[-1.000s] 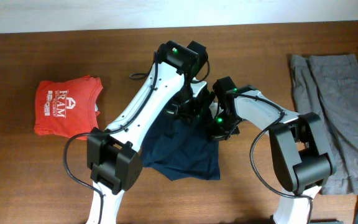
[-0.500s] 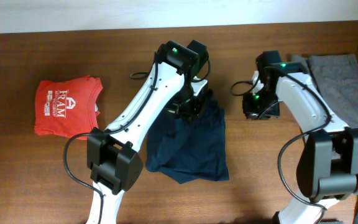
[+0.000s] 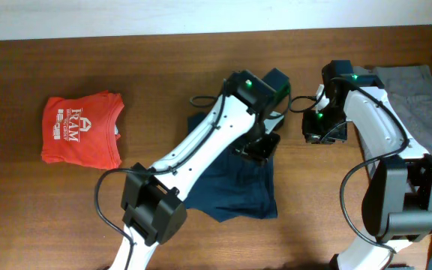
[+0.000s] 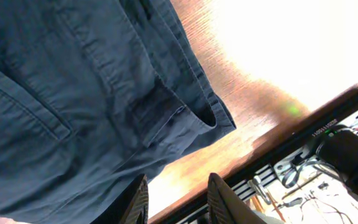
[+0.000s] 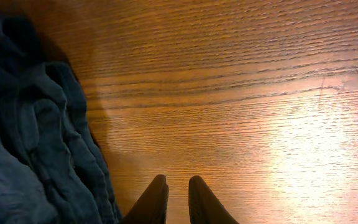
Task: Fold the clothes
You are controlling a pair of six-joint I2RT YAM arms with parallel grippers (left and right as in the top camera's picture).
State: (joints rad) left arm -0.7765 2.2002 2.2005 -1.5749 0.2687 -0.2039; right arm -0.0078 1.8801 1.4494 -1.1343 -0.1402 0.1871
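Observation:
The dark navy shorts (image 3: 231,184) lie crumpled on the wooden table at the centre. They fill the upper left of the left wrist view (image 4: 73,93), and their edge shows at the left of the right wrist view (image 5: 30,137). My left gripper (image 3: 257,144) hovers over the shorts' upper right part. Its jaws (image 4: 178,202) are open and empty, above the cloth's edge. My right gripper (image 3: 322,127) is over bare wood to the right of the shorts. Its fingers (image 5: 178,199) stand a narrow gap apart and hold nothing.
A folded red T-shirt (image 3: 81,129) with white print lies at the left. Grey-khaki shorts (image 3: 418,112) lie spread at the right edge of the table. The table's front edge and some hardware below it show in the left wrist view (image 4: 303,155).
My right gripper let go of the navy shorts and moved right onto bare wood. My left arm swung right over the shorts' upper right, and the cloth shifted slightly right.

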